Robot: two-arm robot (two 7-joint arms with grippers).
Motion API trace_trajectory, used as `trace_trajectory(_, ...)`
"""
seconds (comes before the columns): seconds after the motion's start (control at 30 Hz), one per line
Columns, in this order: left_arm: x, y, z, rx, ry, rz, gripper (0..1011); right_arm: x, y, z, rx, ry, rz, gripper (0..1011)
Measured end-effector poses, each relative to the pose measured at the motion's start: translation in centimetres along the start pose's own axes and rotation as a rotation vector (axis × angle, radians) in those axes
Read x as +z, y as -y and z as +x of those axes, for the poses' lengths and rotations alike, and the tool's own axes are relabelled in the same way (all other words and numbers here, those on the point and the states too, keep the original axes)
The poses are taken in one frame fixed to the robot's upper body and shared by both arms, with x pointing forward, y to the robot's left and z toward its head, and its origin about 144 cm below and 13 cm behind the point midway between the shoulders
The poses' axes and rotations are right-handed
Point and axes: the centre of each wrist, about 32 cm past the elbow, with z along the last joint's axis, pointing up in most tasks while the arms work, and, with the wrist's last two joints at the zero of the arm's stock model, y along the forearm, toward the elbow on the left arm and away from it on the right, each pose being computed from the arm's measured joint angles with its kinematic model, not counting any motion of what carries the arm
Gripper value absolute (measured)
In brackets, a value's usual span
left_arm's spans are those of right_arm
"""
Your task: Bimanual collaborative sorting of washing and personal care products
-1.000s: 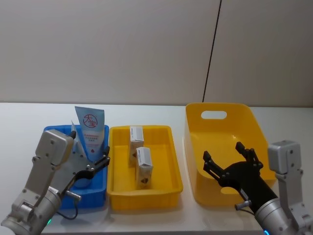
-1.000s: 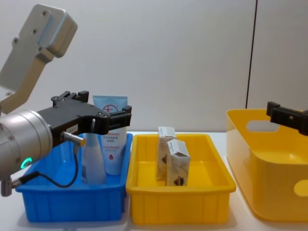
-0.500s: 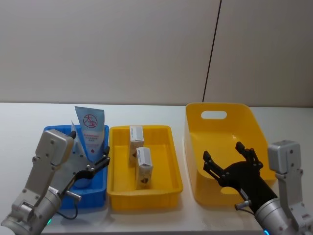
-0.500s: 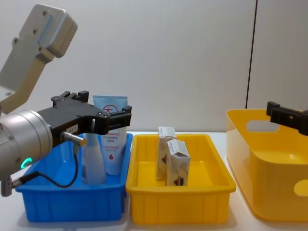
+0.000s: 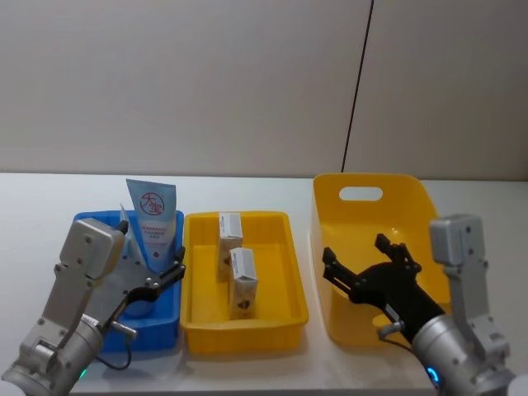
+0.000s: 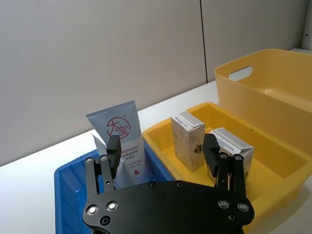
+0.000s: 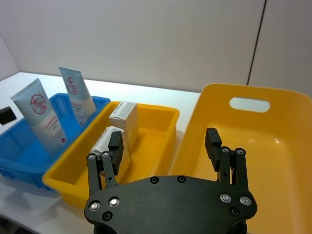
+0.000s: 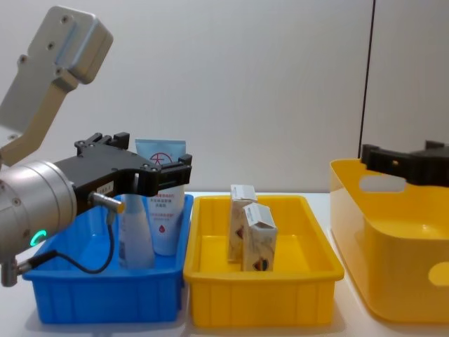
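The sorting looks barely begun, with each kind of product in its own tray. Two squeeze tubes (image 7: 41, 117) stand cap-down in the blue tray (image 5: 157, 338) on the left, the far one (image 5: 151, 219) propped against the far wall, which is probably what keeps such soft bodies upright and easy to take from above. Two cream boxes (image 5: 230, 235) stand upright one behind the other in the shallow yellow tray (image 5: 198, 322) in the middle, apart from its walls, so fingers should fit on either side. The deep yellow bin (image 5: 326, 214) on the right holds nothing and is the likely destination. All three containers sit side by side on the white table (image 5: 41, 198). The left gripper (image 6: 162, 153) hangs over the near right part of the blue tray with its fingers spread wide and nothing between them. It sits just on the near side of the tubes, and whether it touches one cannot be told. It seems placed to take a tube. The right gripper (image 7: 164, 144) is likewise spread and empty, poised over the left part of the bin and pointing toward the middle tray — a sensible station either for reaching the boxes or for receiving a handover. The next move is the right gripper's, going left toward the boxes in the middle tray, where a hard pinch could buckle one or tip its neighbour.
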Motion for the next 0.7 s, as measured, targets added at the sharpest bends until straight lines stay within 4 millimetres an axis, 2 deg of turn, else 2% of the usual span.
trace_trajectory(0.37,0.0,0.0,0.0,0.000,0.000,0.000,1001,3.3,-2.8,-1.4,0.056,-0.050,-0.112,1003)
trace_trajectory(0.7,0.0,0.0,0.0,0.000,0.000,0.000,1001,4.9,-6.1,-2.8,0.099,-0.034,-0.212,1003)
